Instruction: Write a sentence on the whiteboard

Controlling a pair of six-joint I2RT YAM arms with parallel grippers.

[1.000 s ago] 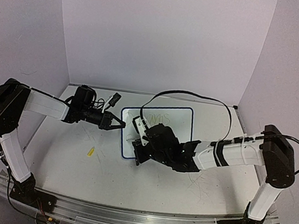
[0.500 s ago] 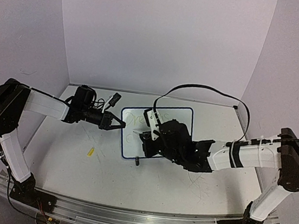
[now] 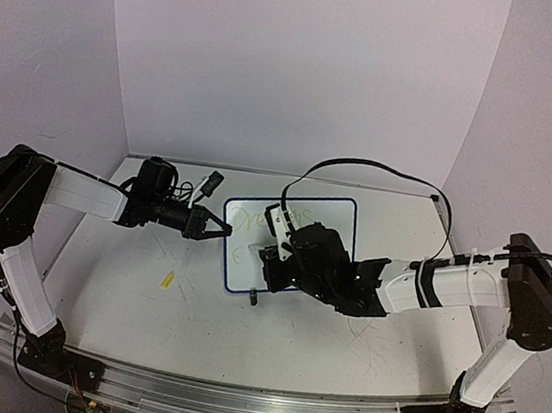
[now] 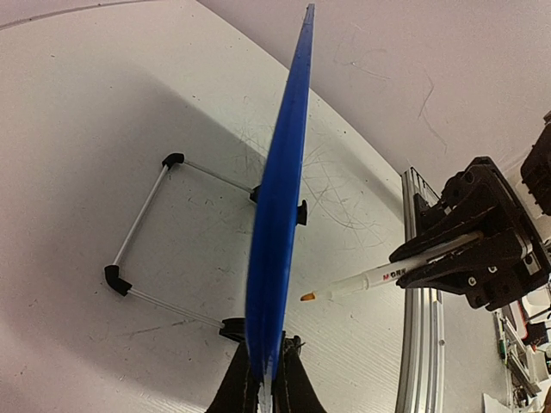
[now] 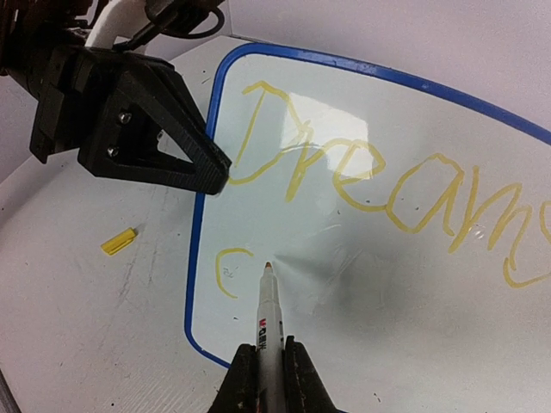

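Top view first: the whiteboard (image 3: 340, 219) sits on the table (image 3: 121, 319), around the middle and closer to the far edge. The left gripper (image 3: 224, 230) is right at the board's left edge. The right gripper (image 3: 271, 266) hangs over the board's face and hides a good chunk of it. You can just make out the sentence (image 3: 254, 222) as faint scrawl near the board's top left corner. A yellow cap (image 3: 167, 278) lies on the table, off to the left of the board.

Left wrist: the whiteboard (image 4: 280, 215) is seen edge-on, propped on its wire stand (image 4: 142, 232) with black clip feet (image 4: 301, 212). The left gripper (image 4: 265, 387) is pinched onto the blue rim. Across from it, the right gripper (image 4: 430, 262) clamps a marker (image 4: 379, 277), with its tip just short of the board's face.

Right wrist: the right gripper (image 5: 269, 370) is squeezed on the marker (image 5: 269, 327), tip beside a small yellow "c". Above that, the sentence (image 5: 370, 185) reads "Dreams", running off the frame. The left gripper (image 5: 211, 172) meets the whiteboard (image 5: 387, 301) at its left rim, and the yellow cap (image 5: 119, 241) is on the table nearby.
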